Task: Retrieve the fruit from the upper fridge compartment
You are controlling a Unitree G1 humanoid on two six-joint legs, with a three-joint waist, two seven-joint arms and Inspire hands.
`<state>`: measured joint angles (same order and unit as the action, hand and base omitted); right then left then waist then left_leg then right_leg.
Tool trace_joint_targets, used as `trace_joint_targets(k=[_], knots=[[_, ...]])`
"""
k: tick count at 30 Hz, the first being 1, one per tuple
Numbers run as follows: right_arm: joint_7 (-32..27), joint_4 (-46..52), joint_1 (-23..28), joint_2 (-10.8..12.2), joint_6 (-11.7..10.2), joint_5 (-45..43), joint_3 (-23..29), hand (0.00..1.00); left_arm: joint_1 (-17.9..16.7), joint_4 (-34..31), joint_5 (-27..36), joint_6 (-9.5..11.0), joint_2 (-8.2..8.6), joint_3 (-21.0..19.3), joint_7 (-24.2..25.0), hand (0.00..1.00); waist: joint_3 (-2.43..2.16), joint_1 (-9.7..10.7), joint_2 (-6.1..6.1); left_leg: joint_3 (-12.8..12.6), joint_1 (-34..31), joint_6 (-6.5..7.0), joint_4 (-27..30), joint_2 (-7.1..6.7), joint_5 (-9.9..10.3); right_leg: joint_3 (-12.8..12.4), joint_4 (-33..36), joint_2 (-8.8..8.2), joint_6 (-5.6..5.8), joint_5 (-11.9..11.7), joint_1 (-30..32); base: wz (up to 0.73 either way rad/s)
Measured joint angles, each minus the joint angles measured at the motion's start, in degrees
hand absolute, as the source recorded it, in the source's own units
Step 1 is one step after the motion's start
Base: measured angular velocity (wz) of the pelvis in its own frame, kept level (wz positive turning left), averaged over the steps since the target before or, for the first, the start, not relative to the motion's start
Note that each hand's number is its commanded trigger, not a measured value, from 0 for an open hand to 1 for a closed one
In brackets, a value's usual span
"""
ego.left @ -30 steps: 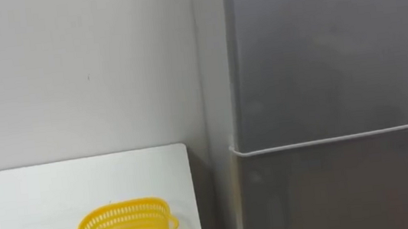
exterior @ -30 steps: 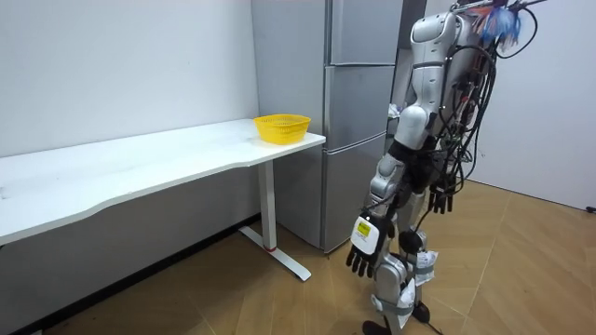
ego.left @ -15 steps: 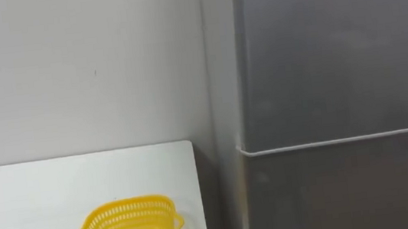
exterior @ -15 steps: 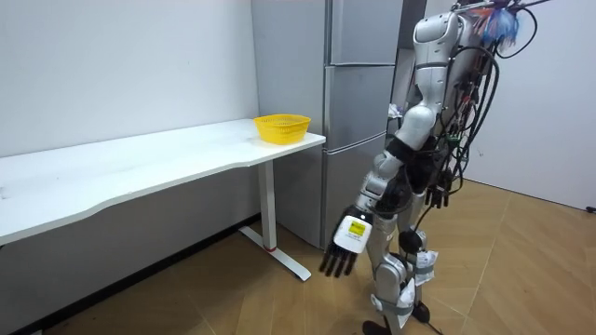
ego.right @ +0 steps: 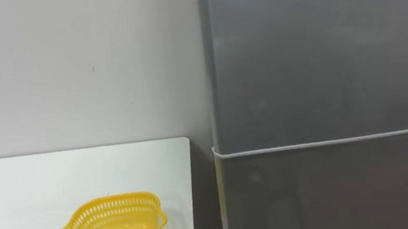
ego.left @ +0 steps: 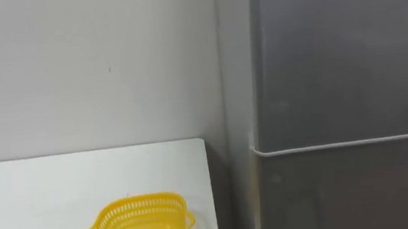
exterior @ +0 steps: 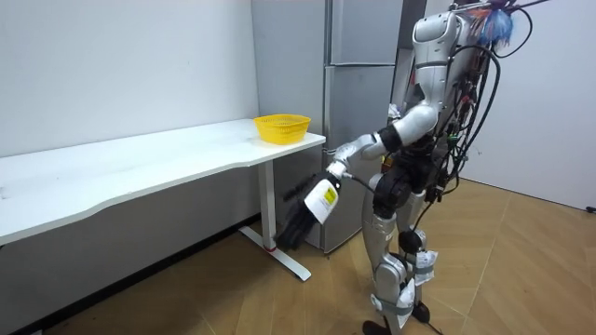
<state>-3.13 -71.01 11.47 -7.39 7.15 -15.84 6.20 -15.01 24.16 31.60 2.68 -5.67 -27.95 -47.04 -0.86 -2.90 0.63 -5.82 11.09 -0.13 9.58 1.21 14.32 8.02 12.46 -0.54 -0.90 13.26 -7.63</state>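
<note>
Fridge (exterior: 358, 112) doors stay shut, upper centre of the room view. I see the left hand (exterior: 307, 212), fingers straight, has swung up from lower centre toward its base.

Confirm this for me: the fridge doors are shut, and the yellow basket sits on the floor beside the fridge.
One thing is wrong. The yellow basket sits on the white table, near the table's end next to the fridge, not on the floor. The left eye view shows it. The fridge doors are shut, as you say.
</note>
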Motion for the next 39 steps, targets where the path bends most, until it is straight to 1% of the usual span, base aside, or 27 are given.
trace_joint_targets(k=[1, 2, 4, 6, 7, 8, 10, 12, 13, 15, 17, 18, 20, 21, 23, 25, 26, 27, 28, 30, 31, 32, 33, 35, 36, 38, 39], knots=[[-0.1, 0.0, 0.1, 0.0, -0.3, 0.0, 0.0, 0.0, 0.0, -2.9, 0.0, 1.0, 0.0, 0.0, -1.4, 0.0, 0.0, -0.1, 0.02, 0.2, 0.0, 0.0, -0.1, -0.01, 0.0, 0.0, 0.0, -0.05, 0.0, 0.0, 0.0, 0.0], [-0.4, 0.0, 0.0, 0.0, -0.3, 0.0, 0.0, 0.0, 0.0, -5.1, -0.1, 2.4, 0.0, 0.0, -2.3, 0.0, 0.02, -0.2, 0.13, 0.4, 0.1, 0.01, -0.1, -0.05, 0.0, 0.0, 0.1, -0.05, 0.01, 0.0, 0.0, 0.0], [-0.8, 0.0, 0.1, 0.0, -0.4, -0.1, 0.1, 0.0, 0.0, -7.7, -0.9, 3.6, 0.01, 0.0, -3.7, 0.0, 0.13, -0.2, 0.29, 1.0, 0.4, 0.01, -0.2, -0.12, 0.0, 0.1, 0.2, -0.21, 0.01, 0.0, -0.2, 0.0], [-0.9, 0.0, 0.1, 0.1, -0.6, 0.5, -0.1, 0.0, -0.2, -11.3, -3.1, 3.9, 0.01, 0.2, -5.3, 0.0, 0.12, 0.0, 0.35, 1.4, 0.3, 0.02, -0.3, -0.12, 0.0, 0.1, 0.1, -0.17, 0.01, 0.0, -0.2, 0.02], [-0.9, 0.0, 0.2, 0.1, -0.9, 1.1, -0.5, 0.0, -0.2, -14.5, -5.0, 4.0, 0.0, 0.6, -6.1, 0.0, 0.15, 0.1, 0.31, 1.6, 0.3, 0.02, -0.3, -0.12, 0.0, 0.2, 0.2, -0.19, 0.01, 0.0, -0.1, 0.04], [-0.9, 0.0, 0.3, 0.1, -1.0, 1.2, -0.4, 0.0, -0.2, -17.1, -6.7, 4.5, 0.0, 1.1, -6.6, 0.0, 0.17, 0.0, 0.27, 1.7, 0.3, 0.02, -0.3, -0.13, 0.0, 0.3, 0.2, -0.19, 0.01, 0.0, -0.1, 0.0], [-0.9, 0.0, 0.4, 0.1, -1.5, 1.3, -0.4, 0.0, -0.2, -19.7, -10.1, 5.4, -0.03, 1.2, -6.7, 0.0, 0.25, 0.3, 0.24, 1.7, 0.3, 0.02, -0.3, -0.13, 0.0, 0.6, 0.2, -0.18, 0.0, 0.0, -0.1, 0.0], [-0.8, -0.1, 0.4, 0.1, -2.0, 1.9, -0.5, 0.0, -0.2, -22.7, -12.2, 5.6, -0.02, 1.4, -7.1, 0.0, 0.28, 1.0, 0.31, 2.0, 0.1, 0.02, -0.1, -0.16, 0.0, 0.8, 0.2, -0.19, 0.0, 0.0, -0.2, 0.04], [-0.7, -0.3, 0.4, 0.1, -2.2, 2.5, -0.6, 0.0, -0.1, -24.7, -13.8, 6.0, -0.04, 1.9, -7.2, 0.0, 0.24, 1.2, 0.51, 2.0, 0.0, 0.02, 0.0, -0.17, 0.0, 0.8, 0.2, -0.18, -0.01, 0.0, -0.1, 0.05], [-0.7, -0.3, 0.5, 0.2, -2.3, 2.8, -0.5, 0.0, 0.0, -28.7, -15.2, 6.2, -0.09, 2.4, -7.3, 0.0, 0.18, 1.3, 0.67, 2.3, -0.1, 0.02, 0.1, -0.19, 0.0, 0.8, 0.2, -0.19, -0.02, 0.0, -0.1, 0.02], [-0.7, -0.4, 0.6, 0.2, -2.5, 2.1, -0.5, 0.0, 0.2, -33.7, -20.0, 6.4, -0.43, 2.3, -7.2, 0.0, 0.25, 1.5, 0.62, 2.3, -0.2, 0.02, 0.1, -0.18, 0.0, 0.8, 0.1, -0.08, -0.02, 0.0, -0.1, 0.0], [-0.7, -0.4, 0.7, 0.3, -2.7, 1.7, -0.5, 0.0, 0.2, -35.0, -21.4, 6.5, -0.45, 2.3, -7.2, 0.0, 0.2, 1.6, 0.71, 2.3, -0.2, 0.02, 0.2, -0.19, 0.0, 0.9, 0.1, -0.03, -0.02, 0.0, 0.0, 0.0], [-0.4, -0.5, 1.1, 0.3, -3.4, 1.2, -0.5, 0.0, 0.2, -40.8, -26.0, 7.4, -0.87, 2.3, -6.6, 0.0, 0.41, 1.8, 0.42, 2.1, -0.4, 0.02, 0.3, -0.23, 0.0, 0.8, 0.0, -0.09, -0.02, 0.0, 0.1, 0.0], [-0.3, -0.6, 1.1, 0.3, -3.6, 1.2, -0.5, 0.0, 0.2, -42.0, -26.4, 7.8, -1.14, 2.3, -6.3, 0.0, 0.48, 1.8, 0.38, 2.0, -0.4, 0.02, 0.2, -0.23, 0.0, 0.6, 0.0, -0.12, -0.02, 0.0, 0.1, -0.05], [0.6, -2.2, 1.0, 0.2, -4.5, 1.2, -0.5, 0.0, 0.5, -46.8, -28.0, 8.5, -2.25, 2.3, -4.6, 0.0, 0.54, 1.9, 0.54, 2.0, -0.4, 0.02, 0.2, -0.2, 0.0, 0.0, -0.3, -0.08, 0.0, 0.0, 0.2, -0.06], [1.1, -3.1, 1.1, 0.2, -4.9, 1.3, -0.5, 0.0, 1.5, -49.1, -28.5, 9.2, -2.78, 2.3, -2.4, 0.0, 0.59, 2.0, 0.67, 2.0, -0.4, 0.02, 0.2, -0.19, 0.0, 0.0, -0.3, -0.15, 0.01, 0.0, 0.2, 0.0], [1.5, -3.1, 1.0, 0.2, -5.2, 1.2, -0.4, 0.0, 1.7, -50.1, -29.4, 9.5, -2.91, 2.4, -1.1, 0.0, 0.69, 2.5, 0.84, 2.3, -0.4, 0.03, 0.3, -0.19, 0.0, 0.1, -0.3, -0.2, 0.01, 0.0, 0.1, 0.04], [1.8, -3.1, 1.0, 0.2, -5.2, 1.2, -0.4, 0.0, 1.9, -50.5, -29.7, 9.5, -2.92, 2.4, -0.3, 0.0, 0.73, 2.7, 0.91, 2.4, -0.4, 0.03, 0.3, -0.21, 0.0, 0.1, -0.4, -0.2, 0.01, 0.0, 0.0, 0.03], [2.8, -3.1, 1.0, 0.2, -5.3, 1.1, -0.4, 0.0, 2.5, -51.4, -29.7, 9.5, -3.01, 2.6, 1.6, 0.0, 0.76, 2.8, 1.07, 2.6, -0.5, 0.03, 0.3, -0.2, 0.0, 0.1, -0.6, -0.14, 0.0, -0.1, 0.0, 0.05], [4.1, -3.2, 1.1, 0.2, -5.1, 1.1, -0.5, 0.0, 3.9, -52.5, -28.3, 9.5, -3.61, 3.5, 4.1, 0.0, 0.83, 3.2, 1.12, 3.0, -0.5, 0.03, 0.3, -0.22, 0.0, 0.1, -0.7, -0.07, 0.0, -0.1, -0.1, 0.02], [4.7, -3.1, 1.0, 0.2, -4.9, 1.1, -0.5, 0.0, 4.9, -52.8, -26.5, 9.5, -4.37, 4.4, 5.7, 0.0, 0.95, 3.3, 1.23, 3.0, -0.5, 0.03, 0.3, -0.19, 0.0, 0.1, -0.7, -0.04, 0.0, -0.1, -0.1, 0.0], [5.2, -2.8, 0.8, 0.1, -4.6, 1.1, -0.4, 0.0, 5.9, -52.8, -24.7, 9.5, -4.69, 5.0, 7.8, 0.0, 1.06, 3.6, 1.31, 3.0, -0.6, 0.02, 0.2, -0.19, 0.0, 0.1, -0.7, -0.04, 0.0, -0.1, 0.1, 0.0], [5.4, -2.7, 0.6, 0.1, -4.6, 1.1, -0.4, 0.0, 6.3, -52.9, -24.1, 9.4, -4.69, 5.4, 8.8, 0.0, 1.06, 3.7, 1.36, 3.0, -0.8, 0.02, 0.2, -0.19, 0.0, 0.1, -0.7, -0.06, 0.0, -0.1, 0.2, 0.0], [6.3, -2.7, -0.3, -0.1, -4.6, 1.1, -0.3, 0.0, 6.9, -54.7, -19.7, 8.6, -4.7, 7.0, 13.6, 0.0, 1.07, 4.3, 1.35, 2.9, -1.2, 0.03, 0.3, -0.2, 0.0, 0.2, -0.8, -0.07, 0.0, -0.2, 0.6, 0.0], [6.5, -2.7, -0.3, -0.1, -4.6, 1.1, -0.3, 0.0, 7.1, -54.9, -19.0, 8.4, -4.71, 7.5, 14.9, 0.0, 1.07, 4.3, 1.33, 2.9, -1.3, 0.04, 0.4, -0.21, 0.0, 0.2, -0.8, -0.08, -0.01, -0.2, 0.7, 0.0], [7.3, -2.8, -0.3, -0.2, -4.6, 0.1, -0.5, 0.0, 7.7, -56.2, -15.6, 7.9, -4.71, 10.2, 19.4, 0.0, 1.22, 5.0, 1.15, 2.8, -1.5, 0.03, 0.7, -0.32, 0.0, 0.6, -0.8, 0.0, 0.01, -0.2, 0.6, 0.06], [7.5, -2.8, -0.7, -0.2, -4.6, -0.3, -0.5, 0.0, 7.8, -56.3, -15.1, 7.8, -4.71, 11.1, 20.5, 0.0, 1.22, 5.1, 1.11, 2.9, -1.6, 0.04, 0.8, -0.37, 0.0, 0.8, -0.8, -0.06, 0.02, -0.2, 0.6, 0.12]])
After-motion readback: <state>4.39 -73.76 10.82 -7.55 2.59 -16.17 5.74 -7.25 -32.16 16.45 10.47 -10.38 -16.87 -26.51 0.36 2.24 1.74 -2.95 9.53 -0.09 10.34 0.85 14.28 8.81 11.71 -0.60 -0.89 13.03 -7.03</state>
